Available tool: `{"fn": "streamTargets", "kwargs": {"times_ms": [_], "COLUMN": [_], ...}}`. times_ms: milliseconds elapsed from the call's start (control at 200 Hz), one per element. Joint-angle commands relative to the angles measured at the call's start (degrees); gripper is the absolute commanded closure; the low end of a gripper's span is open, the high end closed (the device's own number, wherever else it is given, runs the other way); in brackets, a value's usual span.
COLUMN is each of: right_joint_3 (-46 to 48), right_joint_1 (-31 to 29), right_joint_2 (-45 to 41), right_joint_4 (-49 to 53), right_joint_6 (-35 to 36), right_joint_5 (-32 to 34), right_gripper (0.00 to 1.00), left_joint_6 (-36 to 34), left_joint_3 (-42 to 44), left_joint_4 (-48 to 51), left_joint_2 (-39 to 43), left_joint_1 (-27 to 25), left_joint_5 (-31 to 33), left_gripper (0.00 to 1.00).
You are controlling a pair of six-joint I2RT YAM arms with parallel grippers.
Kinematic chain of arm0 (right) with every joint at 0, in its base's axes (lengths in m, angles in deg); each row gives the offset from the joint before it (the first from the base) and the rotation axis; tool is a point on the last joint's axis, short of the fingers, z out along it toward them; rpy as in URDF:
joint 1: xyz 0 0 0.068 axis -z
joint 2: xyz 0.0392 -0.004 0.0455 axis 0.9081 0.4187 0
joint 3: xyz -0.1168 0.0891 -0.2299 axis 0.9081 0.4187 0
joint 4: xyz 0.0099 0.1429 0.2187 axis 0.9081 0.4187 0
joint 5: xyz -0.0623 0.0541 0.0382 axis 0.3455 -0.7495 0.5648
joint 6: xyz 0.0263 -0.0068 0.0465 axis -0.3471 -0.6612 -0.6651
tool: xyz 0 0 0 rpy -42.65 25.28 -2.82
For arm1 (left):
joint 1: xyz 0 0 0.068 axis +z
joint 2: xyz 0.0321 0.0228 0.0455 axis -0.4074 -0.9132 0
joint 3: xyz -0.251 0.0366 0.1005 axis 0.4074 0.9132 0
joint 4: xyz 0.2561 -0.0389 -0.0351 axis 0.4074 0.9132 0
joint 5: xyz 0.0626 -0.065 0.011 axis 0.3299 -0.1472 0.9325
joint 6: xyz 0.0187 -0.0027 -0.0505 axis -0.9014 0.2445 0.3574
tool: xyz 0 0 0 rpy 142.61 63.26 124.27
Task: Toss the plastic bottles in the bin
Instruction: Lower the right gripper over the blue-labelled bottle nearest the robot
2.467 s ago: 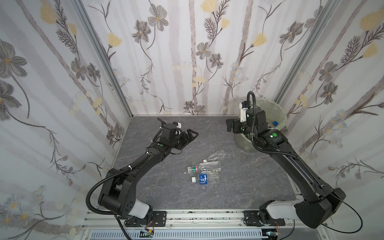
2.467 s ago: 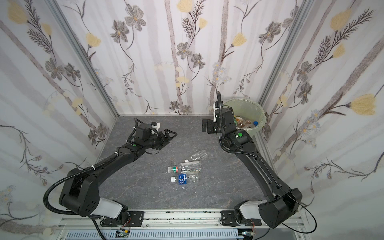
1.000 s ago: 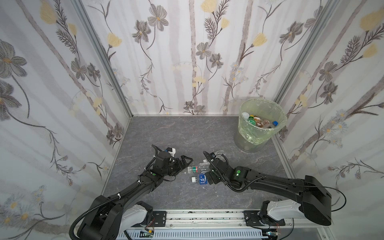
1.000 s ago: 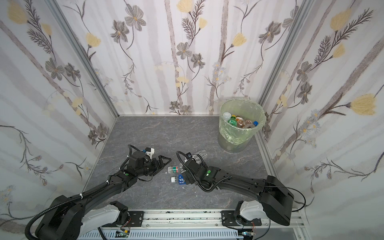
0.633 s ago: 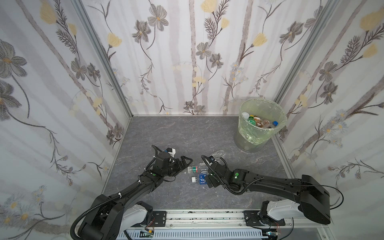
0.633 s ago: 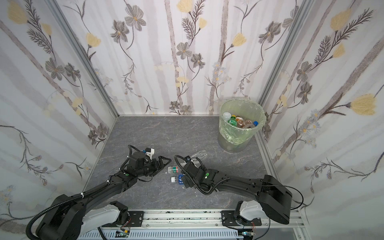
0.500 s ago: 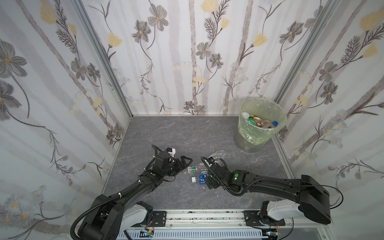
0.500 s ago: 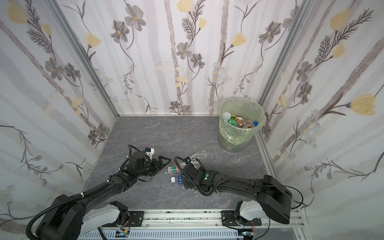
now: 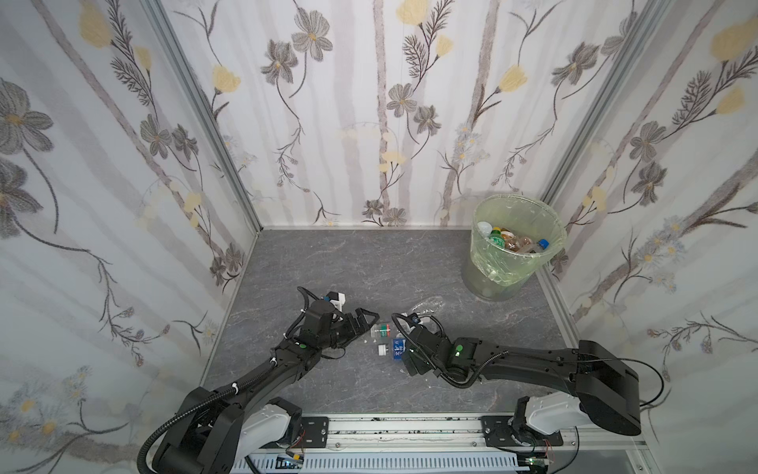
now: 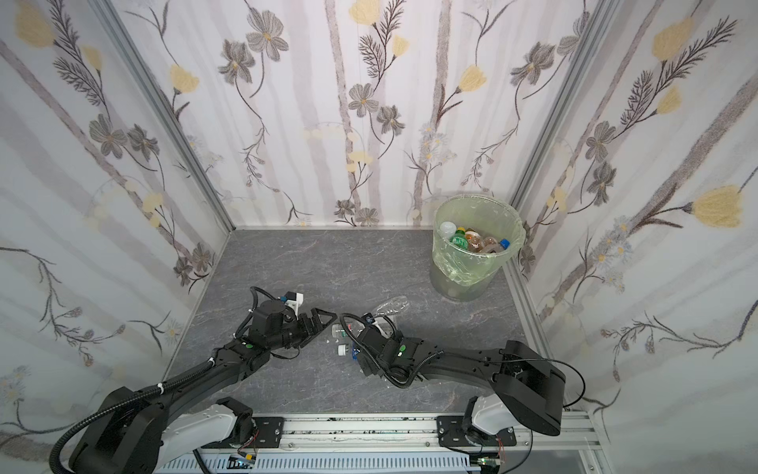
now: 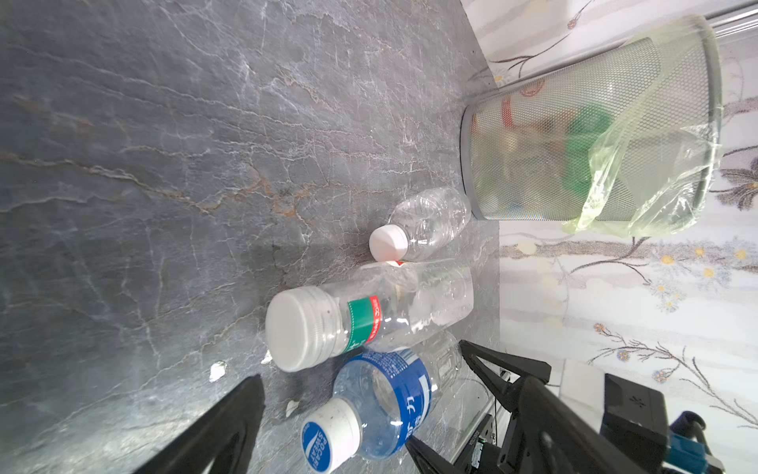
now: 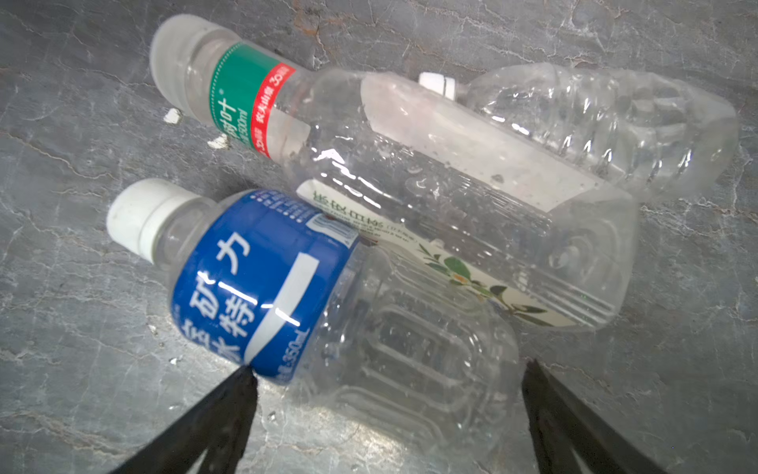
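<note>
3 plastic bottles (image 9: 394,353) out on grey stone-look tabletop (image 9: 328,262), lying on sides, tight cluster, mid-front.

- Blue-label btl (image 12: 262,283): nearest the arm bases, white cap.
- Green/red-label btl (image 12: 410,184): alongside it, touching. Both caps twd L arm.
- Crumpled unlabelled btl (image 12: 594,123): behind those two, on the bin side, its cap tucked against the green/red-label one.

R gripper (image 12: 387,367): down over blue-label btl, jaws spread wide, a finger either side of its clear body. One fingertip (image 12: 242,381) at the label's edge. Btl flat on tabletop, not clamped.

L gripper (image 9: 369,328): low, jaws also wide, just beside cap end of green/red-label btl. Contact: can't tell. Holds nothing.

Bin (image 9: 492,283): upright, far R corner, well apart from cluster. Pale green liner (image 9: 508,273) folded over rim. Heap of btls (image 9: 512,243) inside: white cap, blue cap, green label, brownish ones.
</note>
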Motion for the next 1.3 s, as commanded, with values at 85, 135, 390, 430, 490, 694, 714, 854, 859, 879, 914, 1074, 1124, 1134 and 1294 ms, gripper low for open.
{"fn": "streamTargets", "kwargs": {"times_ms": [85,135,390,430,490,694,714,854,859,879,914,1074,1124,1134,1294], "right_joint_3": [-2.0,-2.5,-3.5,-3.6,-3.7,-4.1,-4.1,-4.3,-4.4,-4.4,-4.4,-4.8,-4.9,-4.9,-5.6], "right_joint_1": [0.2,0.2,1.3,1.6,2.0,3.4,3.5,4.5,4.6,4.6,4.8,5.5,5.5,5.5,5.7], "right_joint_2": [2.9,3.4,4.5,4.7,4.8,4.8,4.9,5.0,5.0,5.0,5.1,5.4,5.5,5.5,6.7], "right_joint_4": [-1.4,-1.1,-0.7,-0.7,-0.7,-1.2,-1.2,-1.7,-1.8,-1.9,-2.2,-3.4,-3.9,-4.0,-5.4], "right_joint_6": [-0.3,-0.2,0.0,0.1,0.0,0.7,0.9,1.5,1.5,1.6,1.7,1.8,1.8,1.8,1.3], "right_joint_5": [3.0,3.3,4.0,4.0,4.1,3.9,3.9,3.4,3.4,3.2,3.0,1.4,0.7,0.5,-0.9], "right_gripper": [0.0,0.0,0.0,0.0,0.0,0.0,0.0,0.0,0.0,0.0,0.0,0.0,0.0,0.0,0.0], "left_joint_6": [-0.1,-0.2,-0.4,-0.5,-0.7,-1.1,-1.1,-1.5,-1.5,-1.5,-1.6,-1.6,-1.5,-1.5,-1.5], "left_joint_3": [0.2,0.1,0.4,0.5,0.5,0.4,0.3,0.2,0.2,0.2,0.0,-0.5,-0.7,-0.6,-0.3], "left_joint_4": [-1.7,-1.7,-1.7,-1.7,-1.7,-1.7,-1.7,-1.7,-1.7,-1.7,-1.7,-1.8,-1.8,-1.8,-1.8], "left_joint_2": [0.6,0.6,0.5,0.5,0.3,0.0,-0.1,-0.6,-0.7,-0.9,-1.1,-1.8,-2.0,-2.1,-2.9], "left_joint_1": [0.3,0.4,1.0,0.9,1.0,1.4,1.4,1.8,1.9,1.9,1.9,2.0,2.0,2.0,2.0], "left_joint_5": [-0.5,-0.5,-1.0,-1.0,-1.1,-1.3,-1.3,-1.2,-1.2,-1.2,-1.3,-1.3,-1.3,-1.3,-2.0], "left_gripper": [0.0,0.0,0.0,0.0,0.0,0.0,0.0,0.0,0.0,0.0,0.0,0.0,0.0,0.0,0.0]}}
